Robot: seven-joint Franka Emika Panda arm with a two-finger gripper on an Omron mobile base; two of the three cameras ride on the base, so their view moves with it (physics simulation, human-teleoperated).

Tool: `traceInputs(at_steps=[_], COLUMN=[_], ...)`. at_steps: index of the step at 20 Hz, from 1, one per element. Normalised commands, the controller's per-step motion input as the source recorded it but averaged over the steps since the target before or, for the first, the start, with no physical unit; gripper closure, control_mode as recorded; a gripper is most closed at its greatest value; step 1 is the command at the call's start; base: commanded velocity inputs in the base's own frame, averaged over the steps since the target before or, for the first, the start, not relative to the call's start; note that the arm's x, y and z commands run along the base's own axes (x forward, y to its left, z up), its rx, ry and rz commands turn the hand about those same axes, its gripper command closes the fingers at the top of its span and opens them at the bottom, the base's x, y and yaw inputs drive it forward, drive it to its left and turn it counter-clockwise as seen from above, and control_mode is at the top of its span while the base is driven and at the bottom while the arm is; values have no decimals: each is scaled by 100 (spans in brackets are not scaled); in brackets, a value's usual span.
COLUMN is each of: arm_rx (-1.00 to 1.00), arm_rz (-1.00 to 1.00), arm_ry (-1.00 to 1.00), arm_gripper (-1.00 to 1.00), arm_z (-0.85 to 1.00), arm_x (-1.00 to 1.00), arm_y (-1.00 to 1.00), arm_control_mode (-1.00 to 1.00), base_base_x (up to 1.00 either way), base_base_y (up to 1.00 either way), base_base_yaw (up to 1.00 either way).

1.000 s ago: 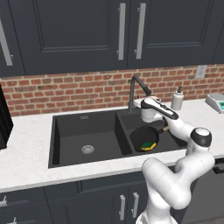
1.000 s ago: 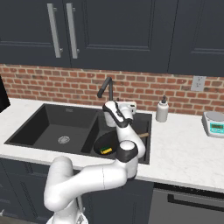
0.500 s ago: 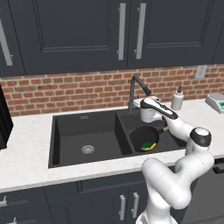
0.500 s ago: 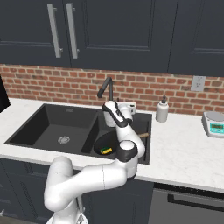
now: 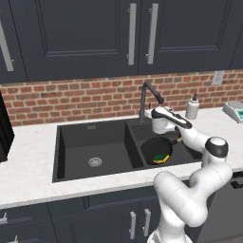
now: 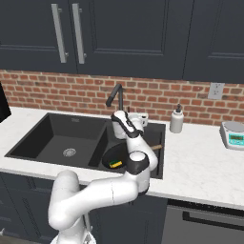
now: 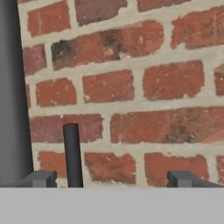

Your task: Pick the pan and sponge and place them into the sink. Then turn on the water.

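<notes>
The black pan (image 5: 153, 146) (image 6: 112, 153) lies in the right basin of the black sink (image 5: 85, 142) (image 6: 52, 138), its wooden handle (image 5: 177, 140) pointing right. On the pan's floor rests the green and yellow sponge (image 5: 162, 157) (image 6: 115, 164). My gripper (image 5: 148, 113) (image 6: 127, 115) (image 7: 111, 179) is open behind the basin, next to the base of the dark faucet (image 5: 144, 97) (image 6: 117, 97) (image 7: 11, 87), and it faces the brick wall. In the hand view a thin dark lever (image 7: 72, 153) stands between my fingertips (image 7: 41, 178), nearer the left one. No stream of water shows at the spout.
A white soap dispenser (image 5: 192, 107) (image 6: 177, 119) stands on the counter to the right of the sink, and a kitchen scale (image 5: 236, 110) (image 6: 233, 135) further right. A dark appliance (image 5: 4, 128) sits at the far left. Dark cabinets hang overhead.
</notes>
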Motion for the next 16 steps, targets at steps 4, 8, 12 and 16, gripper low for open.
traceInputs(at_steps=[4,8,12,16], arm_rx=[0,0,0,0], arm_rz=[-3,-4,-9,-10], arm_ry=[4,0,0,0], arm_gripper=[-100,-100,-100,-100], arm_z=[-11,-1,0,-3], arm_x=[0,0,2,0], arm_y=[9,3,0,0], arm_control_mode=[-100,-100,-100,-100], base_base_x=[0,0,0,0], base_base_y=[0,0,0,0], base_base_yaw=[0,0,0,0])
